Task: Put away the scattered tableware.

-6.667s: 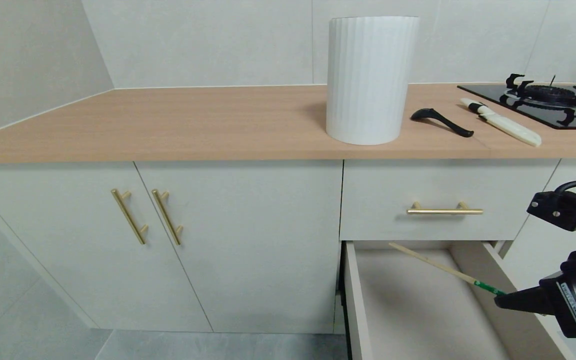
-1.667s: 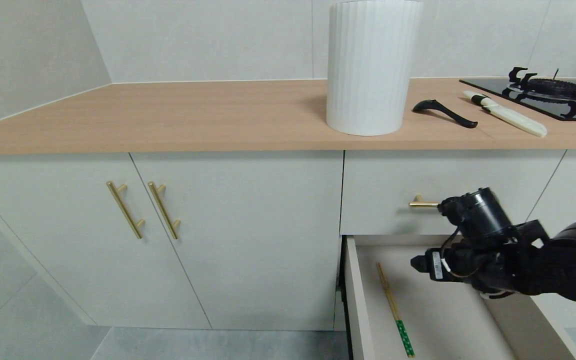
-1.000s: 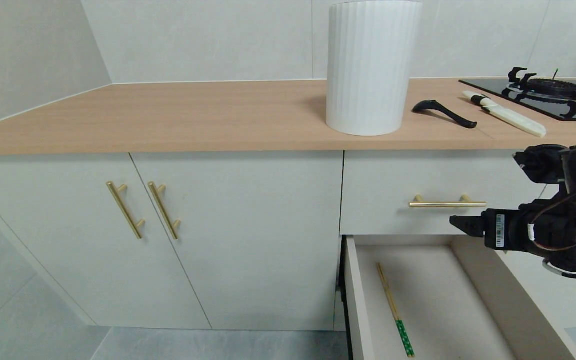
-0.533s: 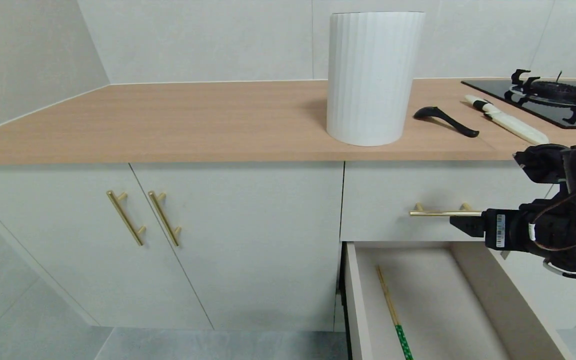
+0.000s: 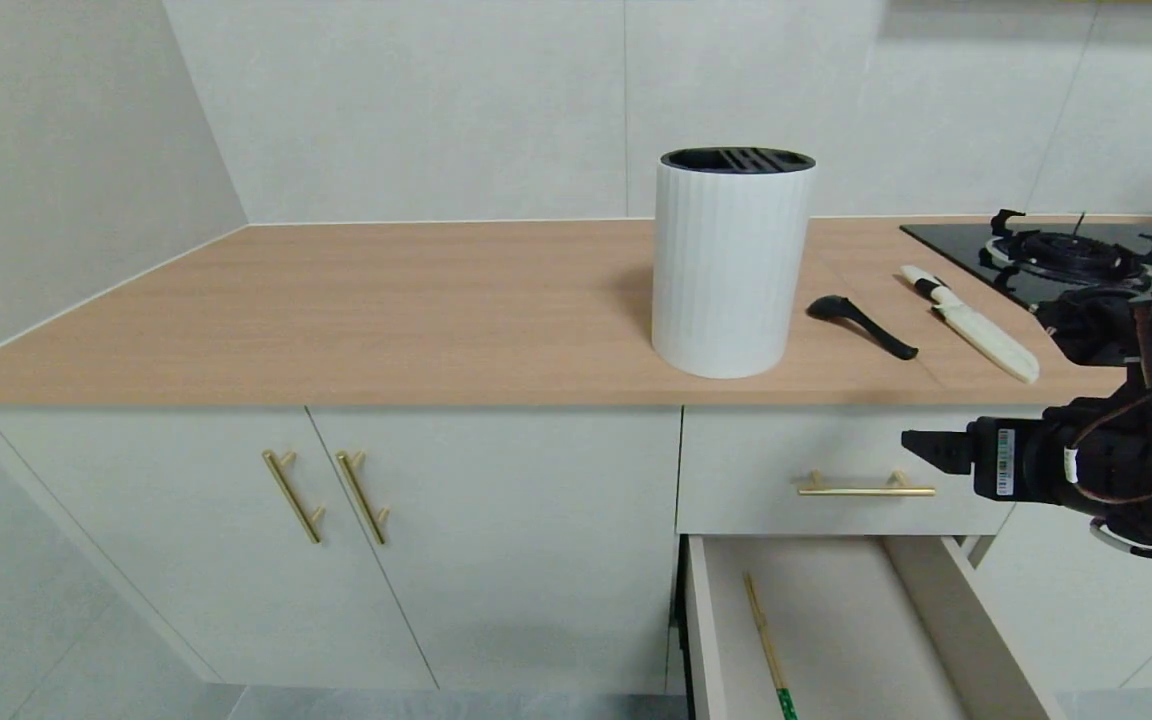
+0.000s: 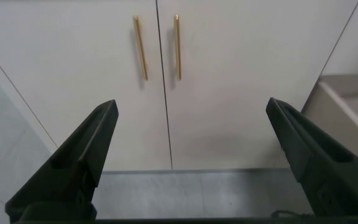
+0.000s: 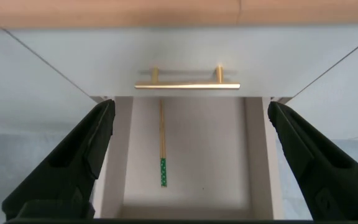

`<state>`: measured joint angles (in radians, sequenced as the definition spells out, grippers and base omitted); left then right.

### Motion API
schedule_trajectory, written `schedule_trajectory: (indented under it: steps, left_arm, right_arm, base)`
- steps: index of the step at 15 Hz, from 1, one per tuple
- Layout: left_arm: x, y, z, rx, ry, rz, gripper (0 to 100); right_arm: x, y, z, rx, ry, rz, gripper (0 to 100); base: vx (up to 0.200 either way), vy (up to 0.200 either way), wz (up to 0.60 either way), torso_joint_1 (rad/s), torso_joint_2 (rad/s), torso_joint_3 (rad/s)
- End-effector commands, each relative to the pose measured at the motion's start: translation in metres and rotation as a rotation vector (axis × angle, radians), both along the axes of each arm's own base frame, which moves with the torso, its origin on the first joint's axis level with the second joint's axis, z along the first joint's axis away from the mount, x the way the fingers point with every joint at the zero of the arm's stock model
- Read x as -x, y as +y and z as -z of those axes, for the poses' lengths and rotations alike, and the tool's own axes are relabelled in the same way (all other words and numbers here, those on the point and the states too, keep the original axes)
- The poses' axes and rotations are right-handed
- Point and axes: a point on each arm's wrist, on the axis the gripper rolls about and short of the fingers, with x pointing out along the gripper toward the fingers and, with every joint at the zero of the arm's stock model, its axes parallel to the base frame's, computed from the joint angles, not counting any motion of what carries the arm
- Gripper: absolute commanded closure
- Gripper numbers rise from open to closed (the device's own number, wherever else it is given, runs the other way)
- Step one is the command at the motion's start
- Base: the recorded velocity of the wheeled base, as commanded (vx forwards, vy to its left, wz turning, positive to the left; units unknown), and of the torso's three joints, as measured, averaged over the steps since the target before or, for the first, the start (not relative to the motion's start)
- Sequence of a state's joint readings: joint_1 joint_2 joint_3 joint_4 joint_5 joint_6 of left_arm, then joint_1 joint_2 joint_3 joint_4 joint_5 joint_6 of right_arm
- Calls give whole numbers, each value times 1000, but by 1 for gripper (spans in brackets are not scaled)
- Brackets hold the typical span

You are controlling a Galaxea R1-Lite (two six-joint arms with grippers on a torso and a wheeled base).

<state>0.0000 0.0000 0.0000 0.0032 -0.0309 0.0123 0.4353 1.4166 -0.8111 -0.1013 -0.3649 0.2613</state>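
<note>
A: Which step is the robot on?

B: Judging by the layout, it is between items. The left gripper [image 6: 188,109] faces the pair of cupboard doors [image 6: 222,93], fingers spread wide with nothing between them. To the right, the white ribbed holder [image 5: 731,270] stands on the counter [image 5: 386,310]. Below it, the chopsticks [image 5: 766,645] lie flat in the open drawer [image 5: 704,620], near its left wall.

A: So what is left to put away?

B: The black spoon [image 5: 861,325] just right of the holder, and the knife [image 5: 971,325] beyond it, near the stove [image 5: 1066,255]. The right gripper [image 7: 189,106] hangs in front of the drawer, below counter level, its fingers likewise apart and empty.

A: And the next move?

B: Probably the right arm has to rise above the counter edge, come down over the spoon's handle and pinch it low, since the spoon lies flat.

A: Any writing?

B: A white barcode label [image 5: 1004,462] on the right gripper, but its print is too small to read.
</note>
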Motion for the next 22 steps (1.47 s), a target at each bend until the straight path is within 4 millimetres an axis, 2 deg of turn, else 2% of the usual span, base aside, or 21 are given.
schedule_trajectory:
  steps: [1, 11, 14, 16, 18, 21, 22]
  left_arm:
    - [0, 0, 0, 0, 0, 0, 0]
    - [0, 0, 0, 0, 0, 0, 0]
    - [0, 0, 0, 0, 0, 0, 0]
    - [0, 0, 0, 0, 0, 0, 0]
    - [0, 0, 0, 0, 0, 0, 0]
    - [0, 0, 0, 0, 0, 0, 0]
    - [0, 0, 0, 0, 0, -2, 0]
  right_arm:
    - [-1, 1, 1, 2, 3, 0, 0]
    - [-3, 1, 3, 15, 13, -3, 0]
    - [-21, -4, 7, 56, 4, 18, 0]
    - [-78, -19, 4, 85, -120, 16, 0]
    - [-121, -32, 8, 90, -161, -77, 0]
    - [-161, -40, 20, 77, -160, -222, 0]
    - [-175, -46, 32, 80, -142, -279, 0]
  base:
    - [0, 0, 0, 183, -471, -276]
    - [0, 0, 0, 199, -468, -277]
    - [0, 0, 0, 45, -98, -54]
    - [0, 0, 0, 0, 0, 0]
    - [0, 0, 0, 0, 0, 0]
    - [0, 0, 0, 0, 0, 0]
    - [0, 0, 0, 0, 0, 0]
